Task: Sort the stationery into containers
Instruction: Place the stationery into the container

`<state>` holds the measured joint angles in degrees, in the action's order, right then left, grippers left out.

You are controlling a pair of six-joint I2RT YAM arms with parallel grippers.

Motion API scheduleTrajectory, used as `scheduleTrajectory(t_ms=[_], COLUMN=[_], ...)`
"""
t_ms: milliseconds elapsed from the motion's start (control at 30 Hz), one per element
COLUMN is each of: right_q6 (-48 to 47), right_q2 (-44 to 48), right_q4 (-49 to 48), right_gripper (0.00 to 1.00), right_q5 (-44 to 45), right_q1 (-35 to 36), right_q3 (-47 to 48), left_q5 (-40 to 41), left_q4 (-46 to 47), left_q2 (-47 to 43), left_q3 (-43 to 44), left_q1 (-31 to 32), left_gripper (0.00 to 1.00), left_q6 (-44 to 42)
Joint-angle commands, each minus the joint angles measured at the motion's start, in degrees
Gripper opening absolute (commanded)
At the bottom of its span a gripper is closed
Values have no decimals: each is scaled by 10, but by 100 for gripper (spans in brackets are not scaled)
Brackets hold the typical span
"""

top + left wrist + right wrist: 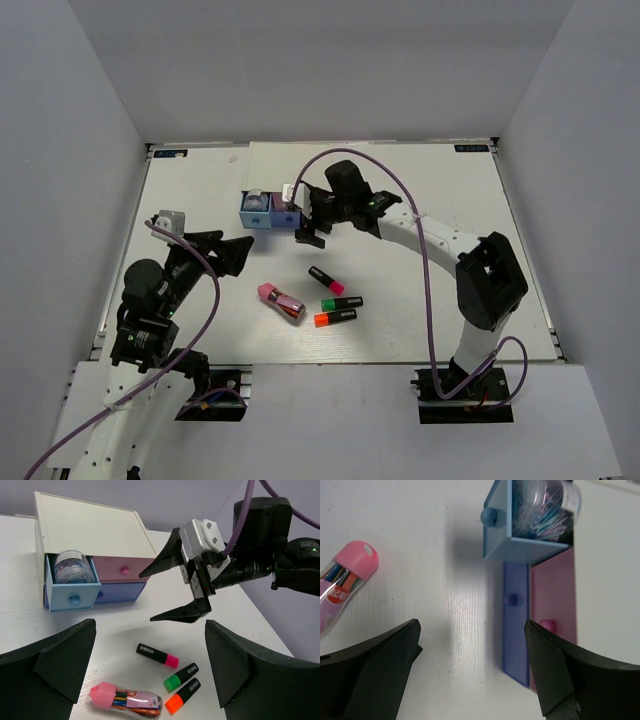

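The work surface is a white table [200, 200] enclosed by plain grey walls [320, 70] on the left, far and right sides.

A white-topped drawer unit [90, 525] stands at the far centre of the table. Its light blue drawer [72, 600] is pulled out and holds one clear jar [72, 565] of coloured clips. Its pink drawer [120, 570] and purple-blue drawer [120, 591] are closed.

My right gripper [308, 237] hangs above the table just near of the drawer unit, at its right end. Its jaws are spread and grasp nothing. My left gripper [238, 256] is at the left of the table. Its jaws are also spread and empty.

The loose items lie at the near centre, apart from both grippers:
- one pink-ended marker [326, 281]
- one green-ended marker [342, 302]
- one orange-ended marker [335, 319]
- one pink-capped tube [282, 302], left of the markers and right of my left gripper

Count: three markers, one tube, one jar, three drawers.
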<state>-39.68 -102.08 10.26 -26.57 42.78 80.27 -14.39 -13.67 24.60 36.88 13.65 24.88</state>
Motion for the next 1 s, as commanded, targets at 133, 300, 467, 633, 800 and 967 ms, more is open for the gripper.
scheduleTrajectory(t_ms=[133, 300, 467, 633, 800, 967], right_q6=[-97, -106, -124, -127, -128, -120], right_q2=[-37, -79, -114, -145, -172, -192], right_q4=[28, 50, 85, 92, 97, 76], right_gripper=[90, 90, 89, 86, 86, 89], right_q5=[-38, -51, -70, -70, -74, -45], right_q1=[7, 13, 27, 32, 40, 45], right_q3=[133, 183, 229, 264, 286, 299], left_q5=[3, 9, 9, 9, 4, 4], left_q4=[4, 4, 4, 4, 4, 4], left_q2=[7, 2, 2, -3, -3, -9], left_q3=[-3, -3, -3, -3, -3, -3], left_q1=[-3, -8, -8, -13, -13, -13], left_gripper=[100, 100, 100, 100, 100, 100], left_q6=[-4, -4, -4, -4, -4, -4])
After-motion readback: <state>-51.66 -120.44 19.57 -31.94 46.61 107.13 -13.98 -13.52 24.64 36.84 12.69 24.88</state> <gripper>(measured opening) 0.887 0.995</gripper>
